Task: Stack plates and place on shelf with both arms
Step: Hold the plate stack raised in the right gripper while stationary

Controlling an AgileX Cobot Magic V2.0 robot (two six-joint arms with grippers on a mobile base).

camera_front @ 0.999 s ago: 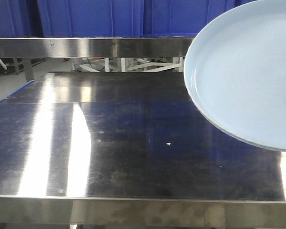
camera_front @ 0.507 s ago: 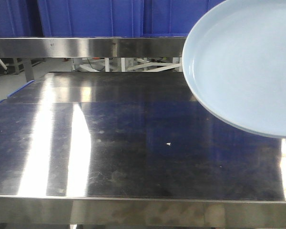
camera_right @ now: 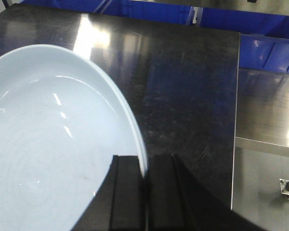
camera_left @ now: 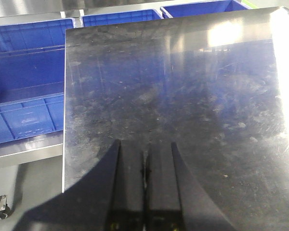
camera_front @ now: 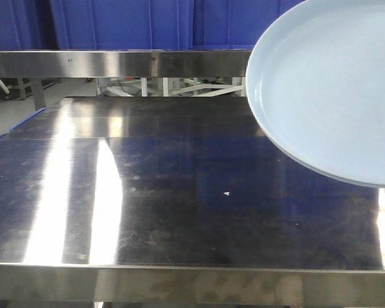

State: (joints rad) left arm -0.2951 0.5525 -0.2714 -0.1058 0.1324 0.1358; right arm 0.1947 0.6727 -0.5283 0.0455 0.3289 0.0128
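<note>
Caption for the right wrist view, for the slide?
Right claw pinching the rim of a pale blue plate held over the steel table.

- A scratched stainless steel tabletop (camera_front: 179, 205) fills the lower frame, with bright glare streaks at left.
- A horizontal steel shelf rail (camera_front: 115, 63) crosses the upper frame.
- Blue plastic crates (camera_front: 115, 22) line the top edge.

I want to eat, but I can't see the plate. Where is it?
The plate is up at the right of the front view, above the table, its rim pinched in the right fingers.

plate (camera_front: 327, 90) hangs right, over table (camera_front: 147, 192) | shelf (camera_front: 115, 63) runs along table's far edge | bins (camera_front: 115, 22) stand behind shelf
</note>
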